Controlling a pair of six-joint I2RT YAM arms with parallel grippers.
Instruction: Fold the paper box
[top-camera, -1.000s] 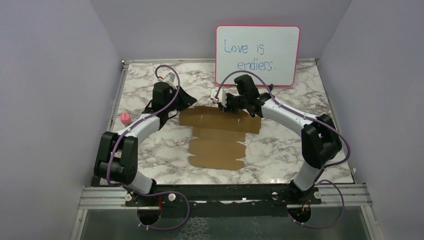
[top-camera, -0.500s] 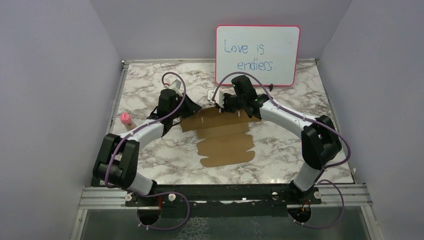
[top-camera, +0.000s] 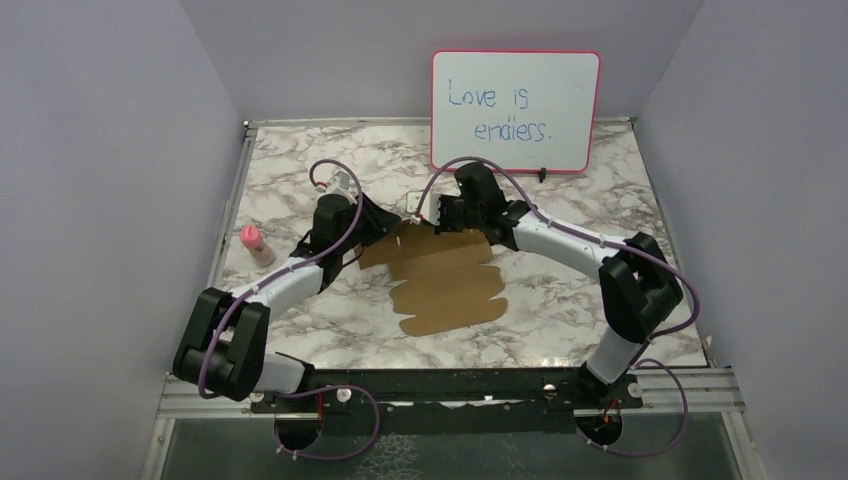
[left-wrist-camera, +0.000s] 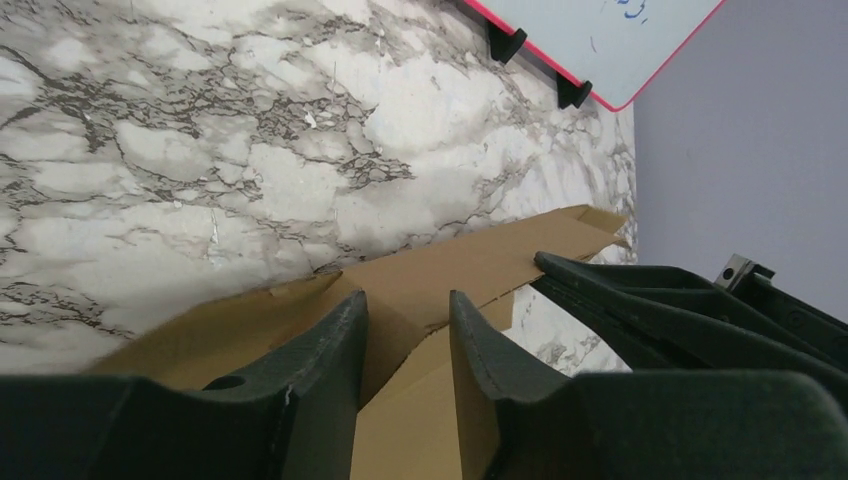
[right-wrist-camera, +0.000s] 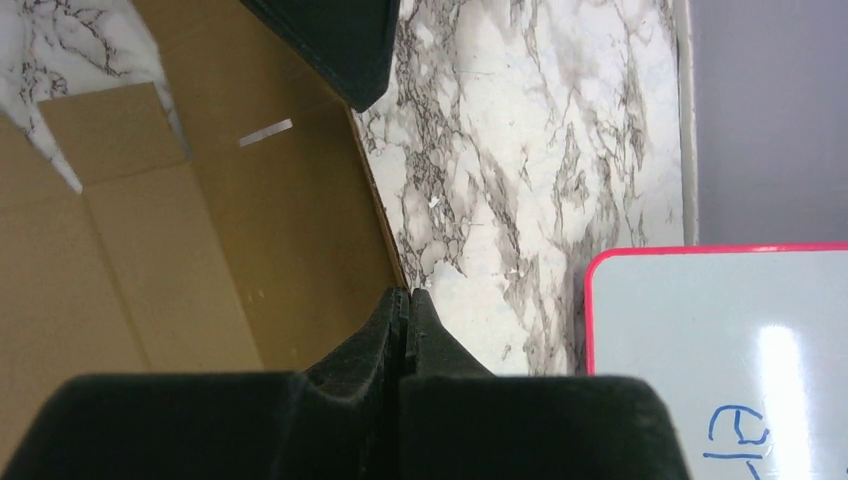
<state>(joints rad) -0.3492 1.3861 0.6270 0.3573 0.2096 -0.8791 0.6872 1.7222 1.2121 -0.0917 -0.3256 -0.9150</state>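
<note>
Marble worktop (top-camera: 582, 305), with the pink-framed whiteboard (top-camera: 515, 110) propped at the back. The paper box (top-camera: 450, 285) lies just in front of the whiteboard. It's pretty much a flat die-cut sheet, and only the strip nearest the whiteboard is tipped up a bit.

The right gripper (right-wrist-camera: 405, 300) is clenched tight, with its tips right at the box edge that faces the whiteboard. It's actually nipping the card, not just touching it. The left gripper (left-wrist-camera: 407, 305) sits in front of the whiteboard and to its left. It's released, fingers parted and straddling a raised crease without pinching it.

My worry: with only the right gripper pinching the card, that lifted strip could flop flat again. Or the whole sheet could skate on the slick marble toward the whiteboard's feet when either arm pushes. A pinch off the crease line would probably fold it crooked too.

There's also a little pink bottle (top-camera: 252, 240) well off to the whiteboard's left. Looks safe unless the left arm swings wide.
</note>
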